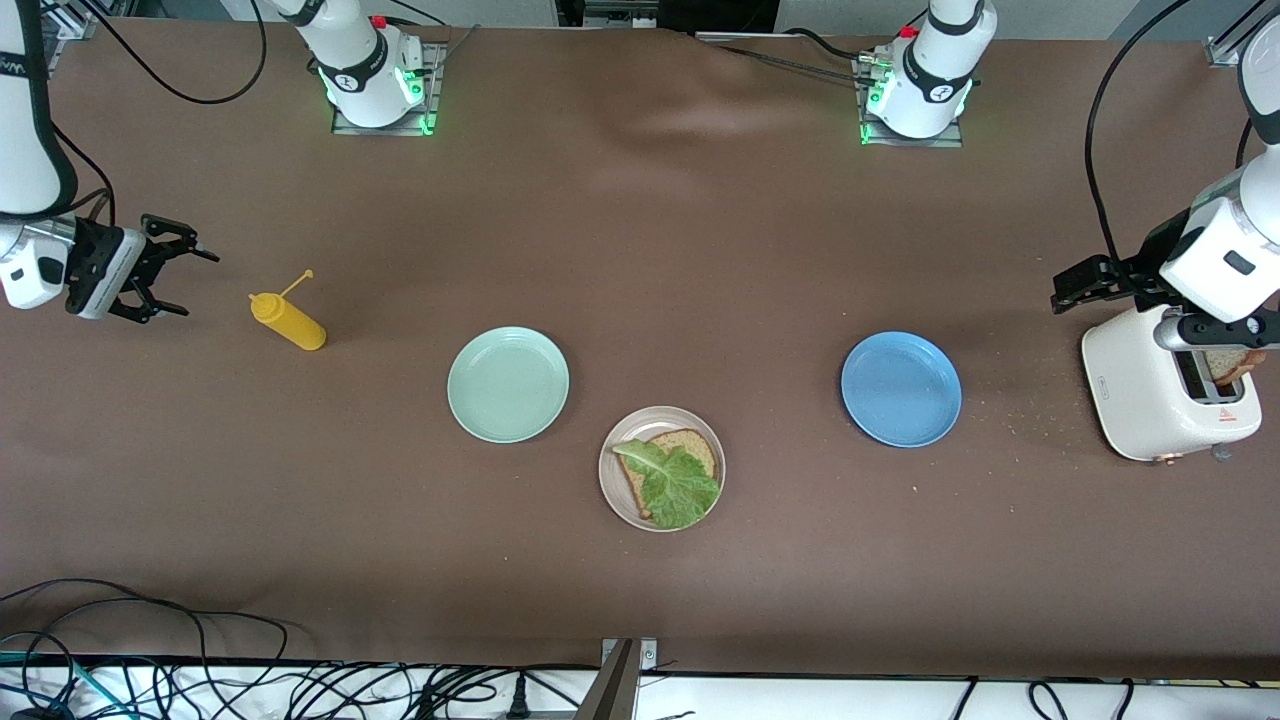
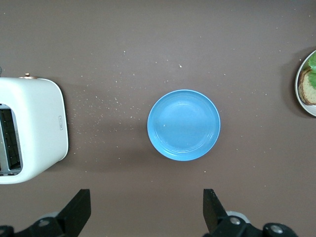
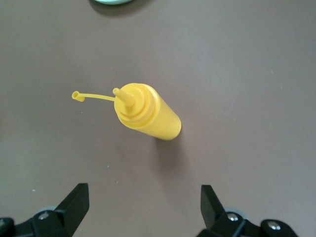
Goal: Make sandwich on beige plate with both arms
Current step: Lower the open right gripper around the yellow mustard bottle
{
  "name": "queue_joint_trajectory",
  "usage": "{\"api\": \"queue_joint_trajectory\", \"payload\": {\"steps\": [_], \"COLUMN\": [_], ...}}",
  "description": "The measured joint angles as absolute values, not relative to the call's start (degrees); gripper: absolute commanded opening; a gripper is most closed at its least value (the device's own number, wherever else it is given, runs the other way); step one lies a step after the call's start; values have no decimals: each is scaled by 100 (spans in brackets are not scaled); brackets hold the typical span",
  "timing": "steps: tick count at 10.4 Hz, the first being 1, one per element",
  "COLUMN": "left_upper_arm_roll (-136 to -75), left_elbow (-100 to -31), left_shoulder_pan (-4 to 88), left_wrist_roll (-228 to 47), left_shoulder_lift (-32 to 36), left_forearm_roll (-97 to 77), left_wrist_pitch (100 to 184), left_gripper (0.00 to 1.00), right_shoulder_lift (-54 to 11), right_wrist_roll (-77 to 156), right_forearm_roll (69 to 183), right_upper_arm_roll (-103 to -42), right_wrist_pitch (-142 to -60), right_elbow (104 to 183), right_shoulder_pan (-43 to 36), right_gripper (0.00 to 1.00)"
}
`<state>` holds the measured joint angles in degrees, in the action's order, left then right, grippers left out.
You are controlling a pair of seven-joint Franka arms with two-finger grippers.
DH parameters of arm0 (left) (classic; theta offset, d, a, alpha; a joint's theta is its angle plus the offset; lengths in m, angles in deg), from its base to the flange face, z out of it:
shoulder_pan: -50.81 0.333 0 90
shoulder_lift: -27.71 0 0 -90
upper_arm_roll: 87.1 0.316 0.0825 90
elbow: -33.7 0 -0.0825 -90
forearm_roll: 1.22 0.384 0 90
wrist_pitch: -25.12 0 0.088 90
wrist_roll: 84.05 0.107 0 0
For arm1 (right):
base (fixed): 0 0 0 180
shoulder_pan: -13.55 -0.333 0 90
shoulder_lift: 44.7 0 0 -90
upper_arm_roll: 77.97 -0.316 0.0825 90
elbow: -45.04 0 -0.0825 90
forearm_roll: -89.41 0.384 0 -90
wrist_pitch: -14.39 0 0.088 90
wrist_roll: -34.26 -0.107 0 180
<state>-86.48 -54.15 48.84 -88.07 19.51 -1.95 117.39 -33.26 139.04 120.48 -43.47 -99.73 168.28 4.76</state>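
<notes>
beige plate: pale pinkish | bread slice: brown | lettuce leaf: green | plates beside it: mint-green, blue | mustard bottle: yellow | toaster: white | tablecloth: brown

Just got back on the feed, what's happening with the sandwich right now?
Half built: the beige plate holds one bread slice with a lettuce leaf on top. A second slice sits in the toaster. The left hand hangs open beside the toaster, the right hand open near the mustard bottle; neither holds anything.
</notes>
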Motion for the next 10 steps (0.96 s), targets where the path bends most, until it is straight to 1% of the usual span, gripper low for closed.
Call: {"api": "queue_joint_trajectory", "payload": {"steps": [3, 5, 6, 10], "left_upper_arm_roll": [-8648, -8648, -8648, -8648], "left_elbow": [-5415, -5415, -5415, -5415], "left_shoulder_pan": [4883, 4883, 4883, 4883], "left_wrist_roll": [-8807, -8807, -8807, -8807], "left_shoulder_lift": [1950, 1948, 1947, 1946], "left_forearm_roll": [-195, -195, -195, -195], "left_wrist_pitch": [11739, 11739, 11739, 11739], "left_gripper": [100, 100, 100, 100], "right_shoulder_lift": [-2629, -2182, -2065, -1932], "right_wrist_roll": [15958, 16540, 16607, 16870], "right_forearm_roll": [13480, 14006, 14146, 14549], "right_upper_arm_roll": [-4345, -4352, -4380, -4613], "right_wrist_pitch": [-9951, -9885, -9876, -9814], "right_elbow": [16870, 16870, 16865, 16858], "right_shoulder_pan": [697, 728, 727, 708], "right_gripper": [100, 100, 100, 100]}}
